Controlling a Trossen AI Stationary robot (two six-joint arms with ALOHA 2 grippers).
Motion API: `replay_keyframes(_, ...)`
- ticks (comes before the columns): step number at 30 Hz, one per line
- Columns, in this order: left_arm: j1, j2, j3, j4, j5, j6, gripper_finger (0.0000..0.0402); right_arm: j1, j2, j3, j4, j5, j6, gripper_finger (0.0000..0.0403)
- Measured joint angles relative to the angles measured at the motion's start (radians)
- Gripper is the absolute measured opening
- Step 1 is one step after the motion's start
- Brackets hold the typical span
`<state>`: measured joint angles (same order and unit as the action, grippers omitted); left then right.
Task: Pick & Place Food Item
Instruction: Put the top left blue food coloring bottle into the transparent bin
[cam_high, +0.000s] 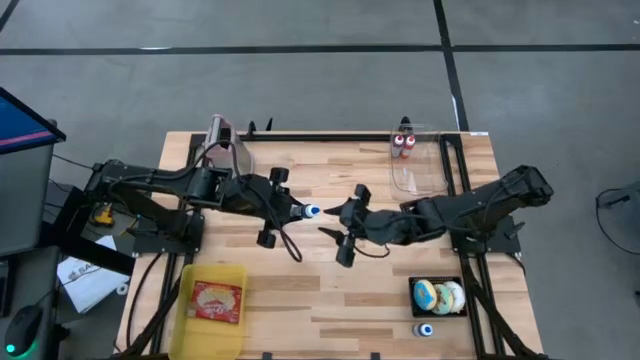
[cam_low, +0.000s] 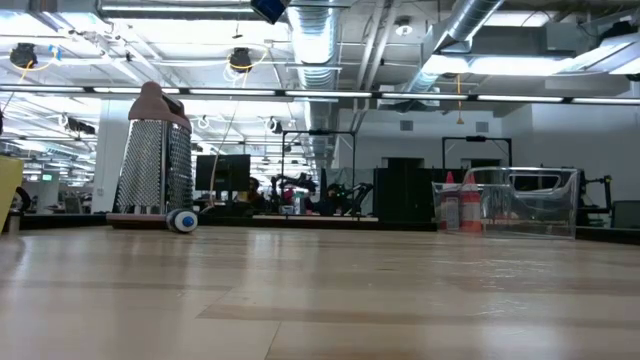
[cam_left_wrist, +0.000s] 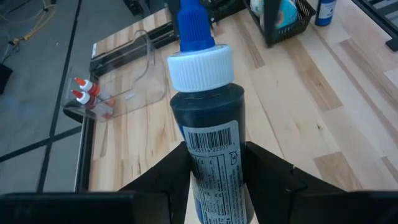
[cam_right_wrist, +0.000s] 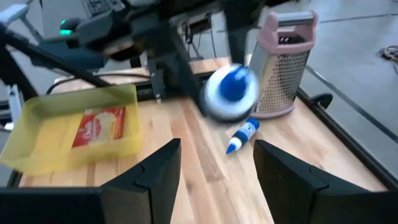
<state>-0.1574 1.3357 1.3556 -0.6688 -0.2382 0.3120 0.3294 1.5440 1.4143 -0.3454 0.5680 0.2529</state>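
Food colouring bottle (cam_left_wrist: 208, 124), blue-capped, is held clamped above the table's middle by the left gripper (cam_high: 290, 212), cap toward the right gripper (cam_high: 338, 222), whose fingers are spread apart just beside it, so a handover seems under way, calling next for closure on the cap end.

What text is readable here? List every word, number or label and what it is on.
Nothing reads clearly.
Bottle in the left gripper: barcode label, digits too blurred.
Red packet in the yellow tray: print too small.
Red-capped bottles: labels too small.
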Motion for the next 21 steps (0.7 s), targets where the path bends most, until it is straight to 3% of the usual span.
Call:
replay_keyframes(8,0.000,0.000,0.000,0.028,0.000,0.001,0.0129,-0.071,0.000,0.000,0.080,-0.095,-0.051,0.0192)
replay_keyframes(21,0.002,0.000,0.000,0.031,0.001,0.000,0.0129,-0.084,0.000,0.000,0.134,-0.136,-0.106,0.0173)
